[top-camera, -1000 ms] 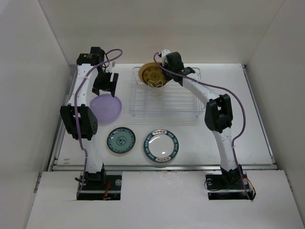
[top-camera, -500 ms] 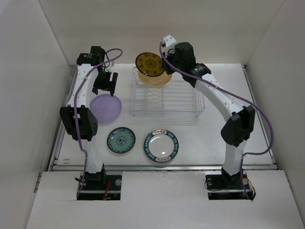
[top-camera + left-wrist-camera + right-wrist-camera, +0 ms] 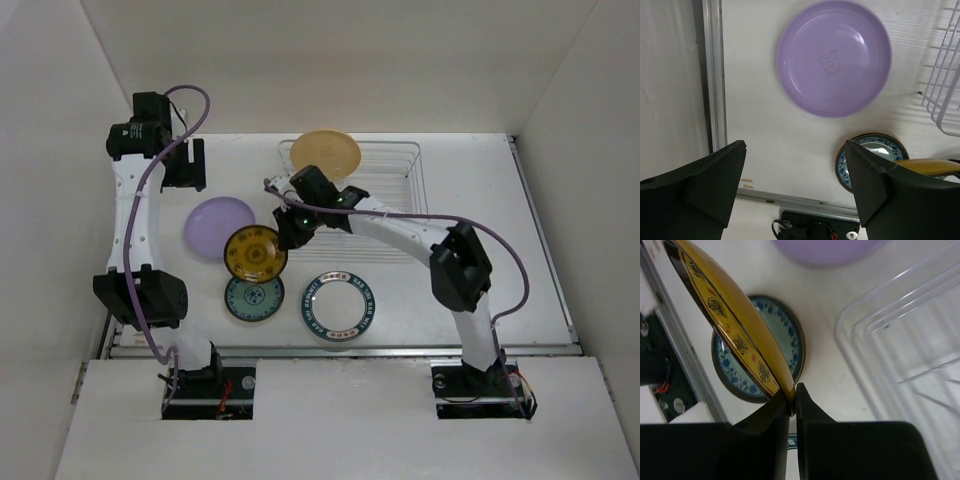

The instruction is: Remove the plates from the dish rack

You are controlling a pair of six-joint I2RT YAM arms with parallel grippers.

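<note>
While the right gripper (image 3: 792, 400) is clamped on the rim of the orange plate (image 3: 730, 325), the plate is carried on a slant, running away from the fingertips rather than lying flat, so it is judged that it must be tipped level before being set down. Directly beneath it the small teal plate (image 3: 785, 340) lies flat on the table (image 3: 520, 250) and is partly covered by the held one in the overhead view. The coming move is thought to turn on this overlap: the orange plate is either to be stacked there or shifted sideways onto bare table. Just past the held plate's outer edge the lilac plate (image 3: 210, 228) is found; whether the two touch cannot be told. Off to the gripper's other side the white patterned plate (image 3: 338, 306) is laid flat, apart from both. Behind the wrist the dish rack (image 3: 400, 200) is seen, with one tan plate (image 3: 326, 152) propped at its far end. Farthest off, the left gripper (image 3: 185, 165) is held with its fingers apart and empty, above the lilac plate, so the right arm is judged clearly nearer the tan plate.
</note>
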